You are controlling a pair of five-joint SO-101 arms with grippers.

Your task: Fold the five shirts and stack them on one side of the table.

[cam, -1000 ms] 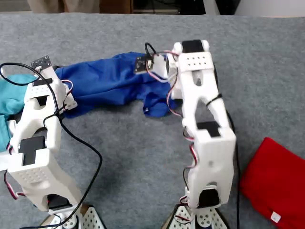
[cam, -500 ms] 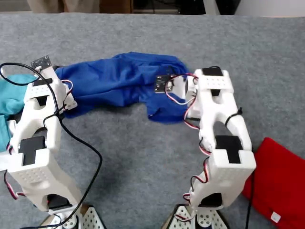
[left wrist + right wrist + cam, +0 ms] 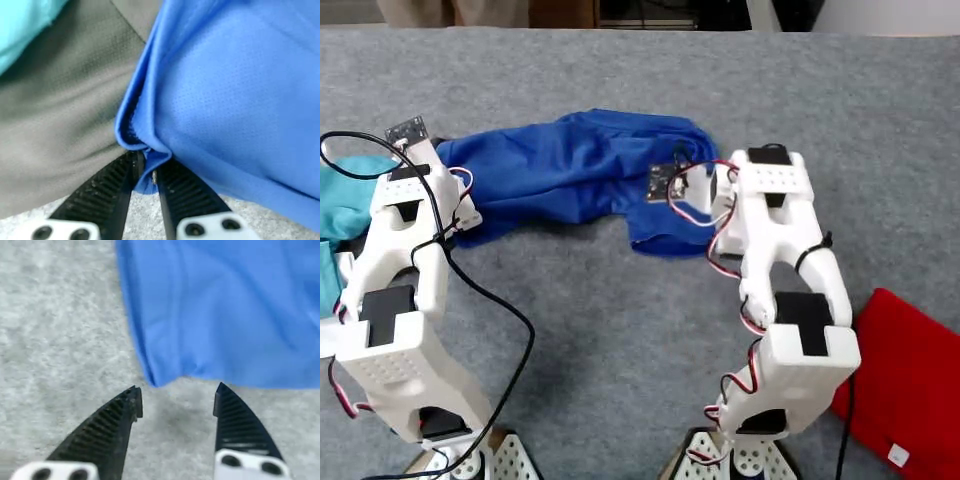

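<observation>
A crumpled blue shirt (image 3: 570, 175) lies stretched across the middle of the grey table (image 3: 620, 330). My left gripper (image 3: 145, 167) is shut on a fold at the blue shirt's (image 3: 235, 100) edge, at the cloth's left end in the high view. My right gripper (image 3: 177, 400) stands open just off the blue shirt's (image 3: 220, 305) hem, with bare table between its fingers. In the high view the right arm (image 3: 770, 220) sits at the shirt's right end. A folded red shirt (image 3: 905, 385) lies at the table's right front.
A teal shirt (image 3: 345, 195) lies at the left edge, partly under the left arm (image 3: 405, 240); teal cloth (image 3: 25, 25) and dark grey cloth (image 3: 65, 100) lie beside the pinched fold. Cables trail from both arms. Bare table stretches at the front middle and back.
The right arm has moved a little further right and down at the shirt's right end. The blue shirt's right part has spread out to the right. The left arm has kept still.
</observation>
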